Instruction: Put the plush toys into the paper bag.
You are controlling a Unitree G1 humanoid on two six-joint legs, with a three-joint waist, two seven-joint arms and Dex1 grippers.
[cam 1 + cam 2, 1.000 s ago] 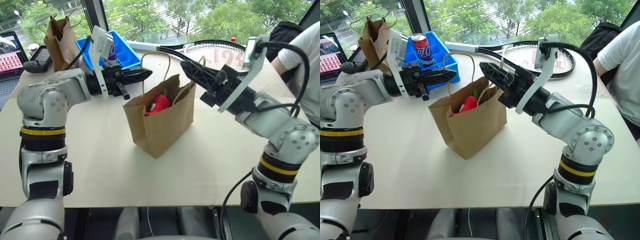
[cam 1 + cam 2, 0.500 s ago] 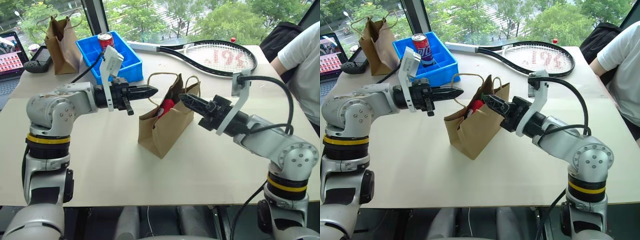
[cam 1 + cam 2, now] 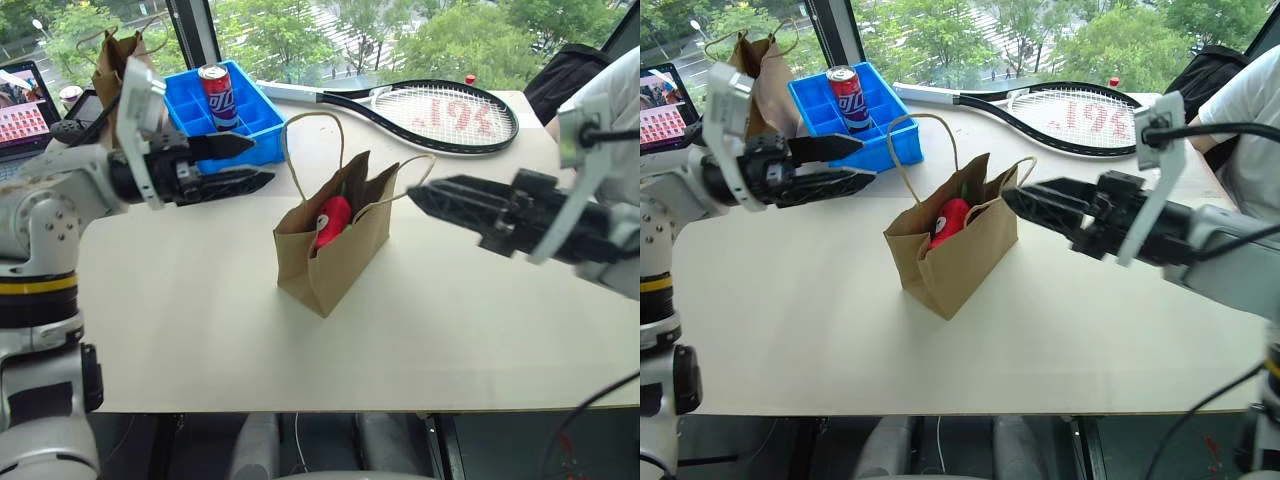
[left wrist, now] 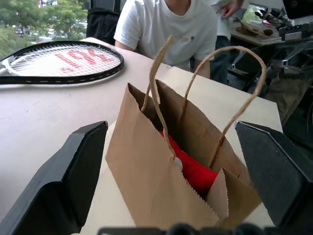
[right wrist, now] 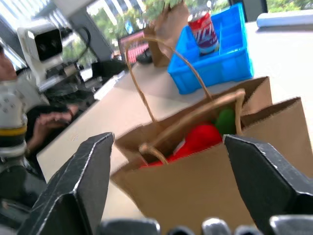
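Trees fill the window behind a pale table [image 3: 200, 330]. From the head camera, the paper bag [image 3: 335, 255] stands upright near the table's middle with its mouth open and its loop handles raised; the red chili toy [image 3: 333, 220] sits inside, its white face patch showing at the mouth. The left gripper [image 3: 240, 162] hangs to the bag's left with its fingers spread, holding nothing, and the right gripper [image 3: 425, 195] hangs to the bag's right, also spread and empty — neither touches the bag. Behind lie a blue bin [image 3: 235, 110] holding a red can [image 3: 214, 95], a tennis racket [image 3: 440, 112] and a taller, darker bag [image 3: 112, 62].

Left wrist view: both black fingers [image 4: 63, 181] stand wide apart on either side of the bag, the red toy visible deep inside; a person in a white shirt [image 4: 168, 24] sits beyond the table.

Right wrist view: the fingers stand parted around the bag's outline, clear of it — inside, the green stem of the red toy shows.
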